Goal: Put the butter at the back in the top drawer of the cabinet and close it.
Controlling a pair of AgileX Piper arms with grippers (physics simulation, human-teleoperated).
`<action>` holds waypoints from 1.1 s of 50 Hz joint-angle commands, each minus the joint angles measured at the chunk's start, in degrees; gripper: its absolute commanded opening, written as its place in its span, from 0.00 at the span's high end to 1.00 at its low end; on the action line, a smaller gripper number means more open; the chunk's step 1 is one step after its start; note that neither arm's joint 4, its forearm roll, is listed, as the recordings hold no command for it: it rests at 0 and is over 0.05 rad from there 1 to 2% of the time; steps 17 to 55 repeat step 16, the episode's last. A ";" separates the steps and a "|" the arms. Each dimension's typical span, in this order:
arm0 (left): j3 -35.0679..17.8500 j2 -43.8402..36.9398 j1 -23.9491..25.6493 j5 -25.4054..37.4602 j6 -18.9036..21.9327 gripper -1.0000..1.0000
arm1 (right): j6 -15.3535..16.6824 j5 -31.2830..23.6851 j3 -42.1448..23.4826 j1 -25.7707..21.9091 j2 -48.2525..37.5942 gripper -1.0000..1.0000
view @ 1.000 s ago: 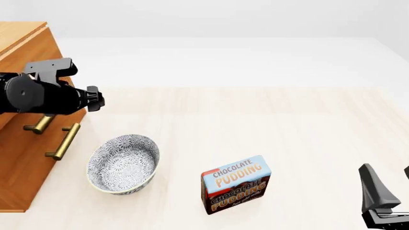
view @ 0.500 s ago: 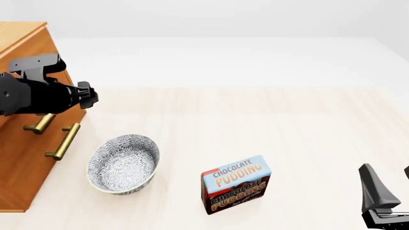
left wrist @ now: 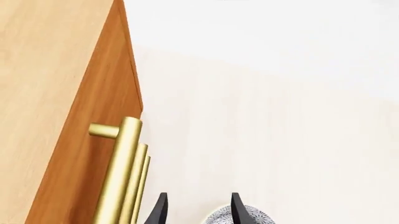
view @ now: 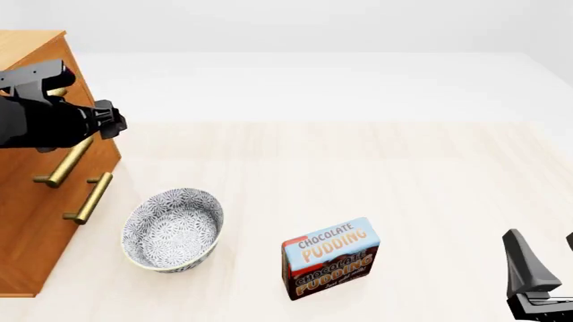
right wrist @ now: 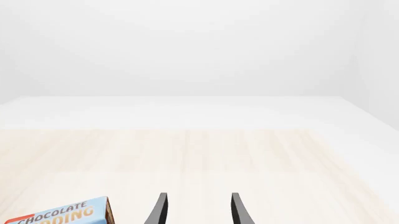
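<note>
Cabinet (view: pixel 36 221) handles sit beside the left claw (left wrist: pixel 196 207), spread and empty.

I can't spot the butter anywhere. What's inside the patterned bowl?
The bowl looks empty: only its patterned inner surface shows, though the near wall hides a strip of the bottom. The drawers of the cabinet look shut, so their insides cannot be seen.

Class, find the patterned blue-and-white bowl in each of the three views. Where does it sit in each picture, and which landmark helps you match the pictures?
Front view: the patterned blue-and-white bowl sits lower left, beside the light-brown wooden cabinet.
Left wrist view: only its rim shows at the bottom edge, behind the right-hand finger of the left hand.
Right wrist view: not in it.
Shared landmark: the cabinet's brass bar handles.
</note>
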State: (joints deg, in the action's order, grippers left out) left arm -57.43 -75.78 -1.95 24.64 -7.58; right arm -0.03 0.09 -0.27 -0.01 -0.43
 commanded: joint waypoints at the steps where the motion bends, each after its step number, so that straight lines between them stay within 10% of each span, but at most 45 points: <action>1: -1.80 -1.06 -2.84 -0.46 1.17 0.00 | 0.01 0.00 0.00 0.00 -0.01 0.00; 16: 1.47 12.35 2.83 3.86 1.90 0.00 | -0.02 0.00 0.00 0.00 0.01 0.00; 55: 1.47 12.35 2.83 3.86 1.90 0.00 | -0.02 0.00 0.00 0.00 0.01 0.00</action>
